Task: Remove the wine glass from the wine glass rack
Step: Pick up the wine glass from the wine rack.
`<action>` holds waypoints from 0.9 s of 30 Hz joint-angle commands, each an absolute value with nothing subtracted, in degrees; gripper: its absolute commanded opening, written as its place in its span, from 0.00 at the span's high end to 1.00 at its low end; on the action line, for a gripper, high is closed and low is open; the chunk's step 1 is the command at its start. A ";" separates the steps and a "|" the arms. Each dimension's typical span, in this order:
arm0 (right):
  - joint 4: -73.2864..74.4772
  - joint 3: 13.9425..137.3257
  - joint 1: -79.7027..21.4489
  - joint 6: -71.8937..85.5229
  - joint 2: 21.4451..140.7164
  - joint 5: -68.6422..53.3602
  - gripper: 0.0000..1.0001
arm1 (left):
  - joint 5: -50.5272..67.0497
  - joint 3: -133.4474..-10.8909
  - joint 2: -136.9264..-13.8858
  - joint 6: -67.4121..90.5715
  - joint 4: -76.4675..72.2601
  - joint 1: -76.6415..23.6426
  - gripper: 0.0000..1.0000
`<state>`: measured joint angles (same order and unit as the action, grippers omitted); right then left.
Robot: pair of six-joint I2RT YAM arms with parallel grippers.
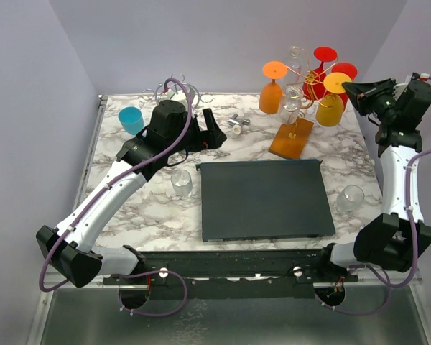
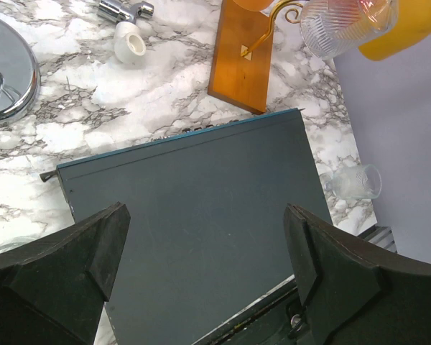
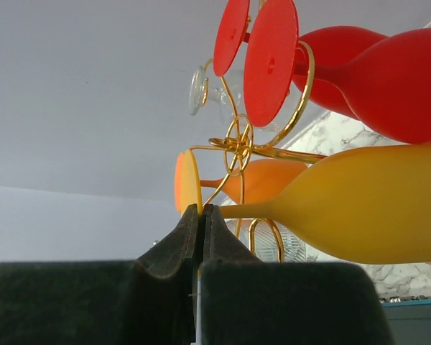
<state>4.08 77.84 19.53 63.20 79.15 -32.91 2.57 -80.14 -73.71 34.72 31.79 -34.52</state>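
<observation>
Jaws of the left gripper (image 1: pixel 212 133) stand wide apart, holding nothing, over the table (image 1: pixel 158 215) left of the dark board (image 1: pixel 266 198). Further right, at the back, the wine glass rack (image 1: pixel 291 138) carries the yellow wine glass (image 1: pixel 332 108), which hangs upside down from it. The right gripper (image 1: pixel 353 89), clenched, holds that glass's foot. It should stay shut and slide the glass outward, level, without tugging the rack.

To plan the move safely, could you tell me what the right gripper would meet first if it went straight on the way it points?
Most likely the yellow wine glass: its stem runs right up to the tips of the right gripper's shut fingers. Depth is unclear, though.
</observation>
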 commanded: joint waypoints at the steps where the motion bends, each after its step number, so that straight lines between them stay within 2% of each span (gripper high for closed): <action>1: 8.57 78.22 19.42 60.82 76.41 -28.18 0.99 | 2.27 -81.47 -73.08 35.07 31.03 -34.63 0.03; 14: 20.25 79.01 19.51 54.46 70.27 -22.22 0.99 | 3.05 -82.07 -72.95 35.07 31.25 -34.63 0.02; 27: 30.84 68.59 19.43 49.65 56.83 -39.15 0.99 | 4.83 -81.54 -73.56 34.97 31.33 -34.54 0.01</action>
